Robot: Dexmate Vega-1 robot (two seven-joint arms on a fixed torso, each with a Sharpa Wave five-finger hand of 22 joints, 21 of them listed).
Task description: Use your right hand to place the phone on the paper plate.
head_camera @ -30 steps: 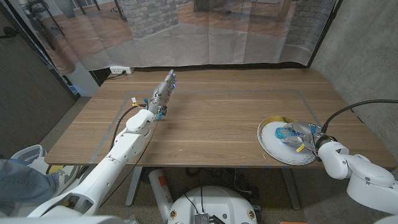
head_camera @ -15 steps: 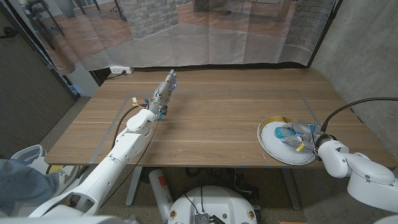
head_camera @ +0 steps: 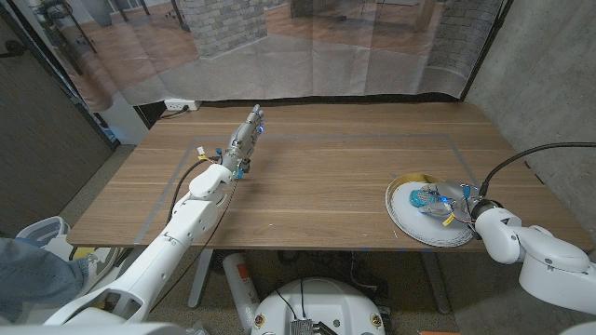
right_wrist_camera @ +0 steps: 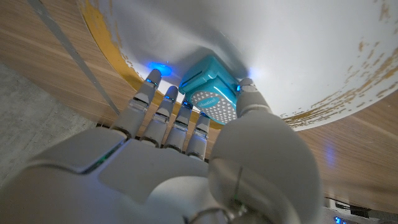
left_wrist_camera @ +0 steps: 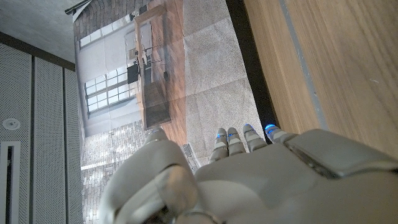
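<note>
My right hand [right_wrist_camera: 186,162] over paper plate [head_camera: 410,223]; fingers [right_wrist_camera: 163,109] and thumb pinched teal phone [right_wrist_camera: 211,93], phone just above plate. Placing step; next, judged: lower, loosen fingers. Left hand [head_camera: 244,140] idle, fingers together.

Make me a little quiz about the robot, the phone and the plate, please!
1. True or false: the phone is over the paper plate.
2. Which hand has its fingers on the phone? A) left hand B) right hand
3. Fill in: the phone's case is coloured ____.

Key: 1 true. 2 B; the left hand reaches out over the far left of the table, holding nothing. 3 blue, a bright teal.
</note>
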